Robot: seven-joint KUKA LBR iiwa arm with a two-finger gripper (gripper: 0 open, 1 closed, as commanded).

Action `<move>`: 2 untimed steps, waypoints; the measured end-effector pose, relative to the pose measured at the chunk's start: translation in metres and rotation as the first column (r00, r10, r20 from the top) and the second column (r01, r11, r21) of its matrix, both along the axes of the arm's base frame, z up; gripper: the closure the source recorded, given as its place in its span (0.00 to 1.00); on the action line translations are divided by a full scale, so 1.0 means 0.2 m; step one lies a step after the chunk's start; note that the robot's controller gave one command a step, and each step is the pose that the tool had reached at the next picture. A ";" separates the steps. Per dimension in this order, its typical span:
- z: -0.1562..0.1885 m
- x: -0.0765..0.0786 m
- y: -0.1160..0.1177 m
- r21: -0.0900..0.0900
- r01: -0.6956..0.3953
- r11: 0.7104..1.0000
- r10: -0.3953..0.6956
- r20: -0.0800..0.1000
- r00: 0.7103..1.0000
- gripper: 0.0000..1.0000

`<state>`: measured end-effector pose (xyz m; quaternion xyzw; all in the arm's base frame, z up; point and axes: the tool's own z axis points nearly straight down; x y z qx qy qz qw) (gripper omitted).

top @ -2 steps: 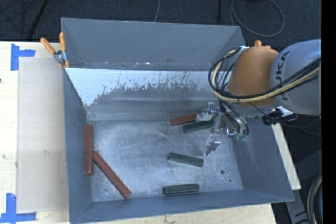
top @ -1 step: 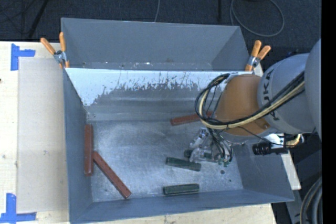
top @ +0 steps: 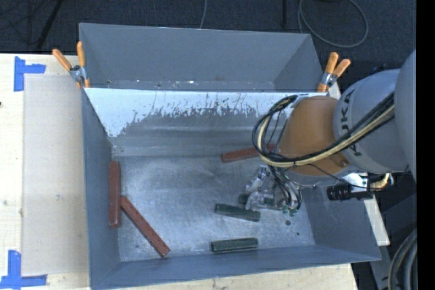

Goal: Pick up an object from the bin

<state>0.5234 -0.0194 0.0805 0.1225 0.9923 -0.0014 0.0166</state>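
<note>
Dark carpeted floor (top: 224, 7) with loose cables (top: 206, 10) behind a grey metal bin (top: 197, 61).

Camera view, all places given from the claw (top: 264, 197):
- Claw is low over the bin floor, hanging from the arm (top: 380, 125), which comes in from the right. The arm's orange cover (top: 306, 136) and black cable loops sit directly above the claw in the view.
- Can't tell whether the claw is open or closed; its tip is a small cluttered patch against the bin floor.
- Nearest thing is a dark green flat bar (top: 234, 212), lying nearly level just left of and slightly below the claw. Its right end reaches the claw's tip. Contact can't be confirmed, and nothing is visibly gripped.
- A second dark bar (top: 234, 245) of the same kind lies further below and left of the claw, near the bin's front wall and apart from the first.
- A reddish-brown stick (top: 239, 155) lies above and just left of the claw, at the foot of the back wall, partly hidden by the cable loops.
- Far left of the claw are two more reddish-brown sticks, an upright stick (top: 114, 193) and a slanted stick (top: 144, 226), meeting near the upright one's lower half.
</note>
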 end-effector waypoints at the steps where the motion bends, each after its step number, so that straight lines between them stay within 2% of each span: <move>1: 0.01 0.00 0.00 0.001 0.000 1.000 0.000 -0.005 1.000 1.00; 2: 0.05 -0.02 0.00 0.005 -0.002 1.000 0.002 -0.028 1.000 1.00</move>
